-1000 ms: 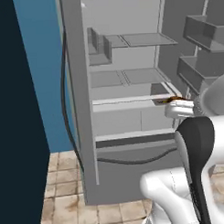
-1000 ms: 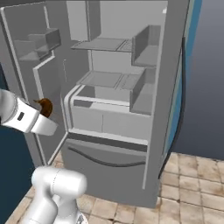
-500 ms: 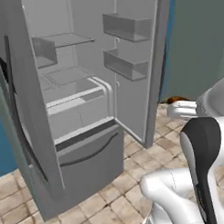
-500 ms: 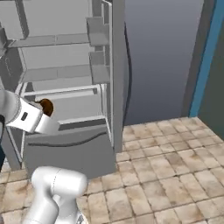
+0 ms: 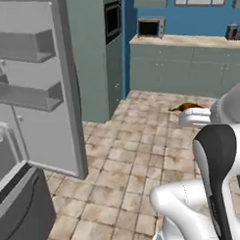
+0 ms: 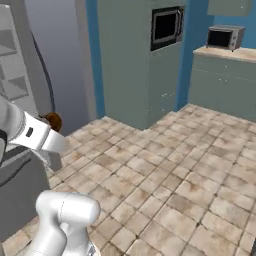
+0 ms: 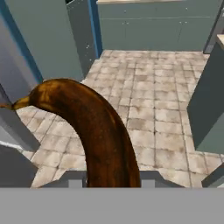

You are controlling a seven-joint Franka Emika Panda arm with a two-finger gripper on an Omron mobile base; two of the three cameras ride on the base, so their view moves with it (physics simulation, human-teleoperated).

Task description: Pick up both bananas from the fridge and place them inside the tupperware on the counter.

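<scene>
So the curved banana (image 7: 94, 131) looked pretty far gone: mostly dark brown skin, with just a yellow-orange tip at the stem end. It stuck out from the two-finger gripper (image 7: 111, 175), whose jaws were closed around its lower end, up in the air over the beige tiled floor (image 5: 143, 155). From the left base camera it was a small brown-orange sliver (image 5: 186, 108) past the white wrist. The tall grey metal fridge (image 5: 38, 95) stood open on the left, and the beige-tan stone counter (image 5: 188, 40) was well apart, across the room.

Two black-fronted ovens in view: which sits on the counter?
The small silver-cased microwave stands on the beige counter; the other oven is built into the tall teal cabinet.
</scene>
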